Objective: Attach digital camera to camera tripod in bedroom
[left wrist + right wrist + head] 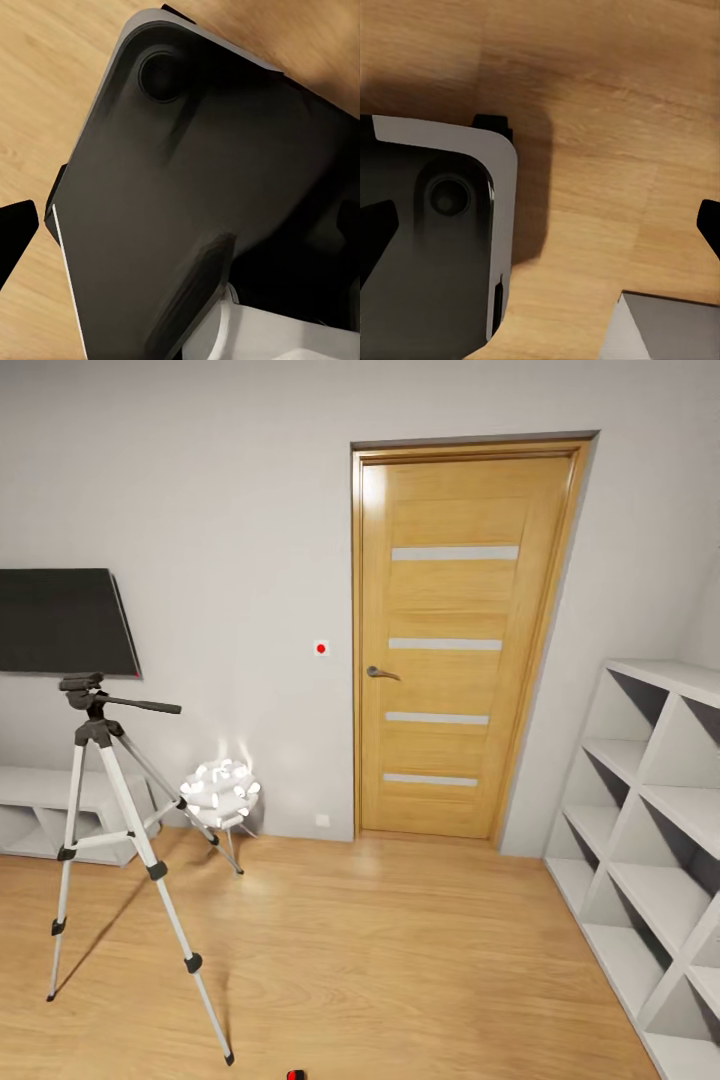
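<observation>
The camera tripod [100,800] stands on the wood floor at the left of the head view, silver legs spread. Its black head [85,690] is bare, with the pan handle pointing right. A small black thing with a red spot [295,1075] peeks in at the bottom edge on the floor; it looks like the digital camera's top, mostly cut off. My right gripper [540,229] is open, black fingertips [376,234] far apart over bare floor. My left gripper [180,225] is open too, one fingertip [15,234] showing beside my own dark base panel [187,187].
An oak door [455,640] is shut in the far wall. A white cube shelf [650,840] lines the right side. A black TV [65,622] hangs at the left above a low white unit [40,810]. A white spiky-ball lamp [220,792] stands behind the tripod.
</observation>
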You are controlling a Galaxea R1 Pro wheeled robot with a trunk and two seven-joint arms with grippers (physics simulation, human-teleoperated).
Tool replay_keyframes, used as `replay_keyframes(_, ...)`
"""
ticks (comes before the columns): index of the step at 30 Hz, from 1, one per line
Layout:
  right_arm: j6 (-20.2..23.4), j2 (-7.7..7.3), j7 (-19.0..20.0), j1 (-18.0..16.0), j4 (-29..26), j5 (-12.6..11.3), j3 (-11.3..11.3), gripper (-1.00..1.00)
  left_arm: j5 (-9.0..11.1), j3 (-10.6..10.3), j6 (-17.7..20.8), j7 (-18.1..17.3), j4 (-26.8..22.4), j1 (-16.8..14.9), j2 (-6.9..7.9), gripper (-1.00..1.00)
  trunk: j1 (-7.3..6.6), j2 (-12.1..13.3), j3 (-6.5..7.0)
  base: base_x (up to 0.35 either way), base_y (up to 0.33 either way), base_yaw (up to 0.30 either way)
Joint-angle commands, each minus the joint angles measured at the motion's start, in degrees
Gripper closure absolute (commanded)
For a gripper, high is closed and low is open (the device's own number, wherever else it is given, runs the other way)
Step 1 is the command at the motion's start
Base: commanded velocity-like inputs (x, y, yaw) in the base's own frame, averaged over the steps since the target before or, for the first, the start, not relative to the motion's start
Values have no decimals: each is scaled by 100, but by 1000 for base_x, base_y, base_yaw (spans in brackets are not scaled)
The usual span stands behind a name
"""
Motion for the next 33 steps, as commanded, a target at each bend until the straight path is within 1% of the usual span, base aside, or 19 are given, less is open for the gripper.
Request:
replay_keyframes(1, -27, -1, 10, -9, 18, 44, 4, -100, 17, 10, -8, 0, -11, 4, -1, -100, 1, -4, -6, 0, -12, 0)
replay_keyframes(15, -20, -1, 10, -9, 18, 44, 4, -100, 17, 3, -8, 0, -11, 4, -1, -100, 1, -4, -6, 0, -179, 0)
replay_keyframes(30, -12, 1, 10, -9, 18, 44, 4, -100, 17, 4, -8, 0, -11, 4, -1, -100, 1, -4, -6, 0, -25, 0)
replay_keyframes(33, -18, 0, 11, -9, 18, 44, 4, -100, 17, 7, -8, 0, -11, 4, -1, -100, 1, -4, -6, 0, -1, 126)
